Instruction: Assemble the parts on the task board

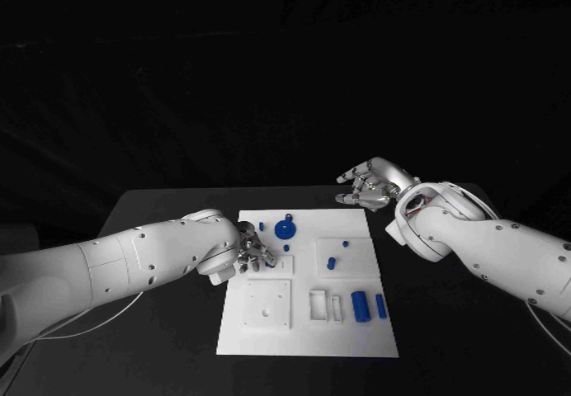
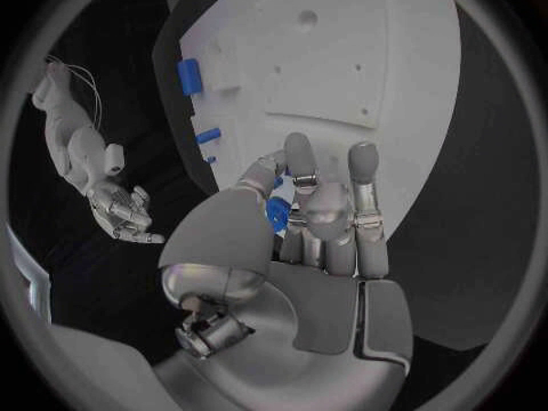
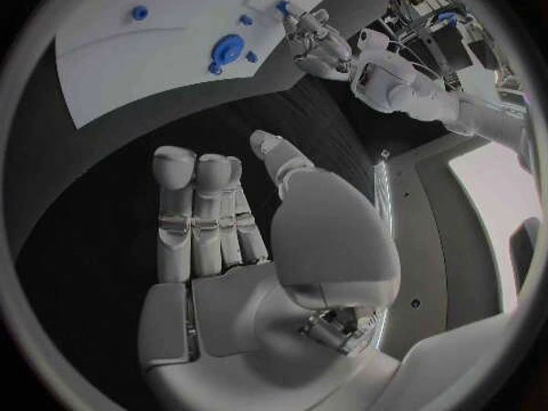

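A white board is seen at the middle of the black counter. The left robot hand is placed over the board's 9 o'clock edge, with its fingers curled down toward the plate. In the left wrist view a small blue part is seen pinched between the thumb and fingers of that hand, just above the white surface.

The right robot hand is held above the counter off the board's 1 o'clock corner, apart from the plate. Nothing is held in it; in the right wrist view its fingers are seen extended side by side with the thumb set apart.

On the board, a blue disc is found near 12 o'clock, with a small blue bit beside it. Two short blue pegs are seen at the centre, toward 2 o'clock. Two blue cylinders lie side by side near 4 o'clock, next to a white rectangular frame. A square white plate with holes is set at 7 o'clock.
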You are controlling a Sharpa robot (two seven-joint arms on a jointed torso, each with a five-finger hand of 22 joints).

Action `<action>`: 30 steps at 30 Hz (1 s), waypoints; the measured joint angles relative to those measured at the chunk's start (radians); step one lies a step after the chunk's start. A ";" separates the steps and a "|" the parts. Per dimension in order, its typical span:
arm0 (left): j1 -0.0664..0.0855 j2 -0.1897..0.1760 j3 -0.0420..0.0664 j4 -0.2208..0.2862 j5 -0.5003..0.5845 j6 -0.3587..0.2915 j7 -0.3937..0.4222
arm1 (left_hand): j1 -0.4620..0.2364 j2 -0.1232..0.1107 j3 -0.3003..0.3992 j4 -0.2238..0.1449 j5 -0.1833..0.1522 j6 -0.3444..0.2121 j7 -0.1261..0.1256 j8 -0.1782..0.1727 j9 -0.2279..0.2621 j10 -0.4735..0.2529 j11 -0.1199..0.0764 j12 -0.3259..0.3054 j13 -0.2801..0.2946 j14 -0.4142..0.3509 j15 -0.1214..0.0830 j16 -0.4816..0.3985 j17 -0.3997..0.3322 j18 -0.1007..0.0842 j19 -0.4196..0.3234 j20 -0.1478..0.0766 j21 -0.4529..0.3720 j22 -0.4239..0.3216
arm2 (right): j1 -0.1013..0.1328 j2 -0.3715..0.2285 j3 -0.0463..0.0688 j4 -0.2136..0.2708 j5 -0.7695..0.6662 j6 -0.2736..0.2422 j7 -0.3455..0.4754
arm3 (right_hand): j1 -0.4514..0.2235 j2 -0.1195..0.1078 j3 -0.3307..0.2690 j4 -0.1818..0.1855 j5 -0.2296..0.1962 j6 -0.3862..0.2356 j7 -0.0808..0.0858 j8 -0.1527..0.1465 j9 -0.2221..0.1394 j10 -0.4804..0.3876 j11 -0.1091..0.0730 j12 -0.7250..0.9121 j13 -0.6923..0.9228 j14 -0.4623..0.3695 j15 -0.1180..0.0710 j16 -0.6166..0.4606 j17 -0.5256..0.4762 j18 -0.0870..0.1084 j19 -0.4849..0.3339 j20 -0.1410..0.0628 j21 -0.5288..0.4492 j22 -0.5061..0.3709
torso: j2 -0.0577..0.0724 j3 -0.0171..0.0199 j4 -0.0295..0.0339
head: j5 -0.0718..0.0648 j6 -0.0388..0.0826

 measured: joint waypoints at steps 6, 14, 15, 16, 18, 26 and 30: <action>0.000 0.002 0.001 0.001 -0.012 0.010 0.000 | 0.000 0.000 0.000 0.000 -0.008 0.000 0.000 0.000 0.015 0.001 0.001 0.000 0.000 0.000 0.000 0.000 0.009 0.000 0.000 0.000 -0.005 0.006 | 0.000 0.001 0.000 -0.001 0.000 0.000 0.000 | -0.004 -0.004 0.001 0.000 0.007 0.000 0.000 0.000 0.000 -0.001 -0.001 0.000 0.000 0.000 0.000 0.000 0.000 0.000 0.000 0.000 0.000 0.000 | 0.000 0.0000 0.0000 | 0.000 -0.001; 0.001 0.003 0.001 0.001 -0.023 0.013 0.000 | 0.001 -0.001 -0.003 0.000 -0.008 0.000 0.000 0.000 0.030 0.002 0.002 0.005 -0.001 0.003 0.004 0.004 0.014 0.000 0.004 0.004 -0.010 0.014 | 0.000 0.003 0.000 -0.002 0.001 0.000 0.000 | -0.004 -0.004 0.005 0.000 0.013 0.000 0.000 0.000 0.000 -0.001 -0.001 0.000 -0.001 0.000 0.000 0.000 0.000 0.000 0.000 0.000 0.000 0.000 | 0.000 0.0001 -0.0003 | 0.000 -0.001; 0.001 0.003 0.001 0.001 -0.025 0.013 0.000 | 0.001 -0.001 -0.003 0.000 -0.010 0.000 0.000 0.000 0.030 0.002 0.002 0.005 -0.001 0.003 0.004 0.004 0.014 0.000 0.004 0.004 -0.010 0.015 | 0.000 0.003 0.000 -0.003 0.002 0.000 0.000 | -0.004 -0.004 0.005 0.000 0.015 0.000 0.000 0.000 0.000 -0.001 -0.001 0.000 -0.001 0.000 0.000 0.000 0.000 0.000 0.000 0.000 0.000 0.000 | 0.000 0.0002 -0.0003 | 0.000 -0.001; 0.001 0.003 0.001 0.001 -0.026 0.013 0.000 | 0.001 -0.001 -0.003 0.000 -0.011 0.000 0.000 0.000 0.035 0.002 0.002 0.005 -0.001 0.003 0.003 0.007 0.015 0.000 0.004 0.003 -0.012 0.015 | 0.000 0.003 0.000 -0.003 0.002 0.000 0.000 | -0.004 -0.004 0.008 -0.003 0.018 0.000 0.000 0.000 0.000 -0.001 -0.001 0.000 -0.001 0.000 0.000 0.000 0.000 0.000 0.000 0.000 0.000 0.000 | 0.000 0.0003 -0.0003 | 0.000 -0.001; 0.000 0.004 0.001 0.001 -0.027 0.013 0.000 | 0.002 -0.001 -0.003 0.000 -0.011 0.000 0.000 -0.001 0.039 0.002 0.002 0.009 -0.003 0.003 0.004 0.011 0.019 0.000 0.011 0.004 -0.020 0.021 | 0.000 0.003 0.000 -0.003 0.002 0.000 0.000 | -0.004 -0.004 0.008 -0.003 0.018 0.000 0.000 0.000 0.000 -0.001 -0.001 0.000 -0.001 0.000 0.000 0.000 0.000 0.000 0.000 0.000 0.000 0.000 | 0.000 0.0004 -0.0003 | 0.000 -0.001; 0.000 0.006 0.000 -0.001 -0.031 0.013 0.000 | 0.005 0.000 -0.008 0.003 -0.012 0.000 0.000 -0.002 0.068 -0.001 -0.001 0.018 -0.004 0.003 0.004 0.019 0.027 0.000 0.011 0.004 -0.027 0.036 | 0.000 0.004 0.000 -0.003 0.003 0.000 0.000 | -0.004 -0.004 0.008 -0.003 0.027 0.000 0.000 0.000 0.000 -0.001 -0.001 0.000 -0.001 0.000 0.000 0.000 0.000 0.000 0.000 0.000 0.000 0.000 | 0.000 0.0010 -0.0006 | 0.000 -0.001; 0.000 0.007 0.000 -0.003 -0.032 0.014 0.000 | 0.004 0.001 -0.009 0.003 -0.007 0.000 0.000 0.002 0.074 -0.001 -0.001 0.023 -0.004 0.003 0.004 0.022 0.032 0.000 0.014 0.007 -0.031 0.041 | 0.000 0.004 0.000 -0.003 0.003 0.000 0.000 | -0.008 -0.008 0.014 -0.003 0.032 0.000 0.000 0.000 0.000 -0.001 -0.001 0.000 -0.001 0.000 0.000 0.000 0.000 0.000 0.000 0.000 0.000 0.000 | 0.000 0.0011 -0.0006 | 0.000 -0.002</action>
